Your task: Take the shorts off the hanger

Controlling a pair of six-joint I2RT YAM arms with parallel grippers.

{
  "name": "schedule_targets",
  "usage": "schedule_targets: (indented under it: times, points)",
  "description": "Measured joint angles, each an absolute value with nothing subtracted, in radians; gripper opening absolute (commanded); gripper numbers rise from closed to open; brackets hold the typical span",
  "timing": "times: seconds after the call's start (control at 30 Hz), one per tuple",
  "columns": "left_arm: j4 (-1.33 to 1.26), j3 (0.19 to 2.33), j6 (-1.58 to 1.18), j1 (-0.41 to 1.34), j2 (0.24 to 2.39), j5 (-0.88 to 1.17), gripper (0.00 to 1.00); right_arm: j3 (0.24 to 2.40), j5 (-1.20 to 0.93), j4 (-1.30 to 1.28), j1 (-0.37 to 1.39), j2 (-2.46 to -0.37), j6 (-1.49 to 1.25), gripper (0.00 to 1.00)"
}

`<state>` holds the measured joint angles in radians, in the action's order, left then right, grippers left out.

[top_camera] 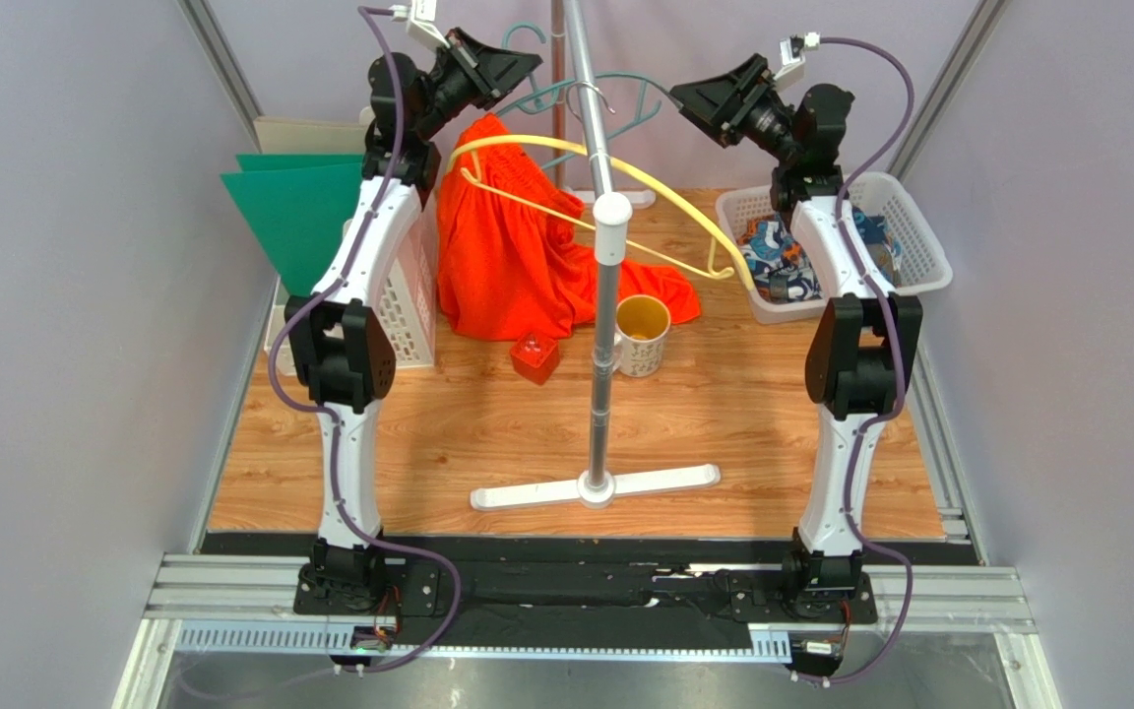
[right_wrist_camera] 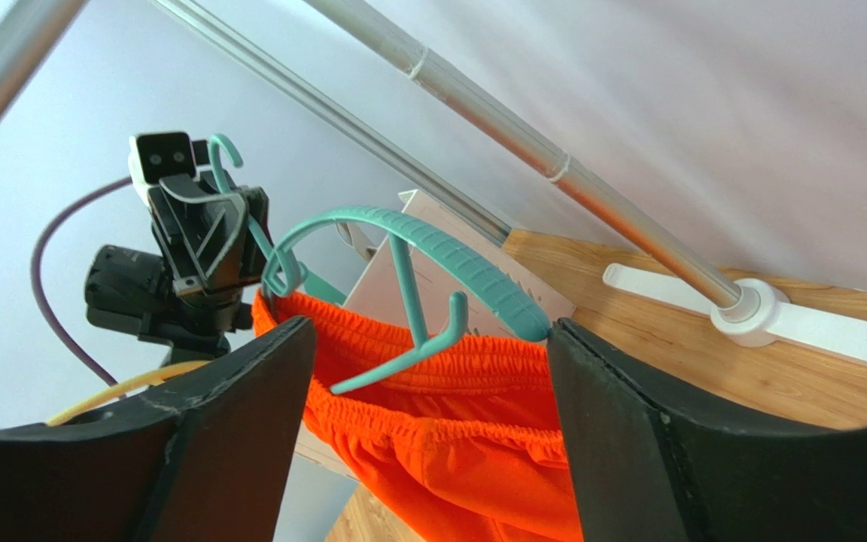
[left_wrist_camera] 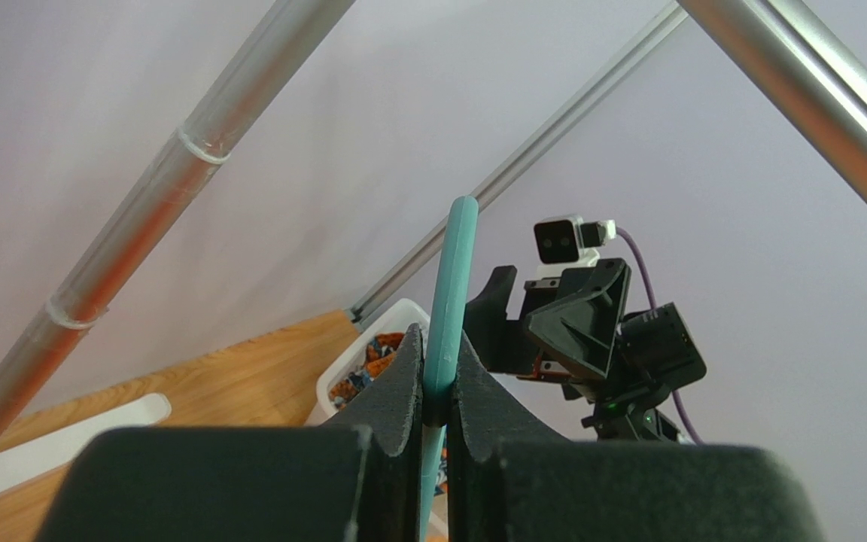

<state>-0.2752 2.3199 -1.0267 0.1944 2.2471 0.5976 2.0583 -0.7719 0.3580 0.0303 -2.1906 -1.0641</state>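
The bright orange shorts (top_camera: 514, 259) hang by their waistband from a teal hanger (top_camera: 595, 96) and drape down to the floor. My left gripper (top_camera: 517, 67) is shut on the teal hanger's rod (left_wrist_camera: 451, 294), which is pinched between its fingers (left_wrist_camera: 404, 384). My right gripper (top_camera: 684, 98) is open and empty, at the right end of the hanger. In its wrist view the teal hanger (right_wrist_camera: 449, 260) and the orange shorts (right_wrist_camera: 483, 440) lie between the spread fingers (right_wrist_camera: 246, 418). The printed shorts (top_camera: 788, 266) lie in a white basket (top_camera: 913, 222) at the right.
A clothes stand's metal pole (top_camera: 603, 251) rises mid-scene on a white base (top_camera: 595, 488), with a yellow hanger (top_camera: 662, 207) slanting across it. A yellow cup (top_camera: 643, 334) and a small red thing (top_camera: 535, 358) sit on the floor. A green folder (top_camera: 300, 207) and a white crate (top_camera: 413, 296) stand at the left.
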Motion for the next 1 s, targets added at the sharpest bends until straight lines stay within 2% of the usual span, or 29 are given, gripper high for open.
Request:
schedule_targets:
  times: [0.13,0.47,0.5,0.53,0.63,0.8,1.0]
  points:
    - [-0.279,2.321,-1.041,0.187,2.247,0.602,0.00,1.976,-0.760,0.388,0.052,-2.178,-1.036,0.79]
    - [-0.265,2.333,-1.058,0.197,2.262,0.613,0.00,1.829,-0.717,0.471,0.130,-2.168,-1.037,0.69]
    - [-0.263,2.333,-1.061,0.197,2.262,0.614,0.00,1.827,-0.711,0.489,0.136,-2.168,-1.044,0.67]
    - [-0.263,2.333,-1.063,0.197,2.262,0.614,0.00,1.827,-0.704,0.506,0.143,-2.168,-1.050,0.60]
    - [-0.259,2.333,-1.071,0.196,2.263,0.618,0.00,1.826,-0.669,0.560,0.161,-2.168,-1.071,0.51]
    - [-0.245,2.333,-1.071,0.196,2.263,0.623,0.00,1.814,-0.575,0.628,0.205,-2.168,-1.101,0.45]
    - [-0.235,2.353,-1.073,0.192,2.263,0.624,0.00,1.765,-0.448,0.736,0.257,-2.174,-1.178,0.26]
